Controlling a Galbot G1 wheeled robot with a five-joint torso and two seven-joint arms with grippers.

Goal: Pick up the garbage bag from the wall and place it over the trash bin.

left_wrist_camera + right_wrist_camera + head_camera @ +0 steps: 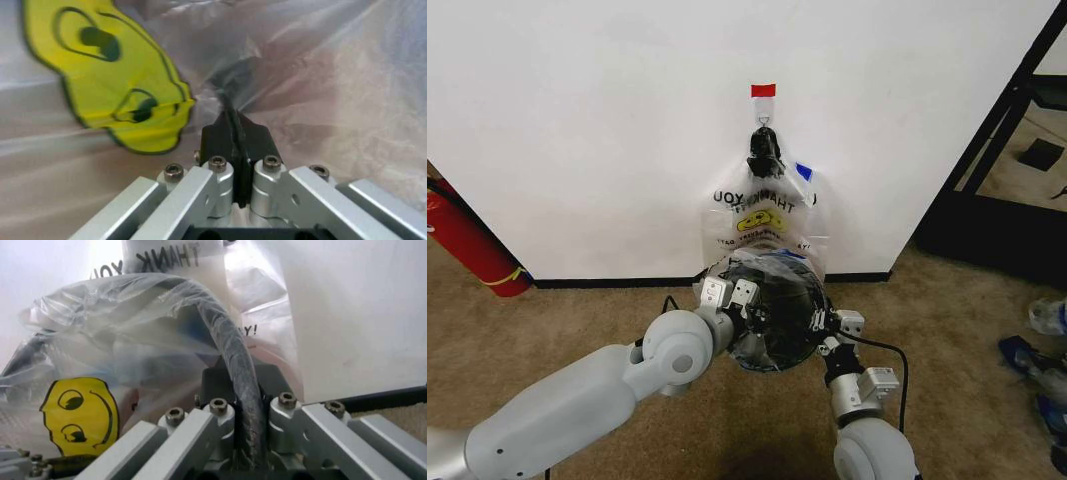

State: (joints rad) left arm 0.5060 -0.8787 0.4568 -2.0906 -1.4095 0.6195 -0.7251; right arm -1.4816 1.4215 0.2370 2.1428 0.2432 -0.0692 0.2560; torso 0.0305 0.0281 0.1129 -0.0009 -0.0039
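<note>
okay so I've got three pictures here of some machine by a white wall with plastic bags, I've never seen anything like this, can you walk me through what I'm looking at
This is a two-armed wheeled robot. The wide picture comes from a camera on its head, looking down at its own grey arms. The other two come from cameras on each wrist, looking along the metal fingers.

On the carpet by the white wall stands a black wire trash bin. A clear garbage bag with a yellow smiley is draped over it. More matching bags hang from a hook under red tape.

The left gripper is shut, pinching the bag's plastic. The right gripper is shut on the bin's bag-covered rim. A red fire extinguisher stands at the left.
</note>
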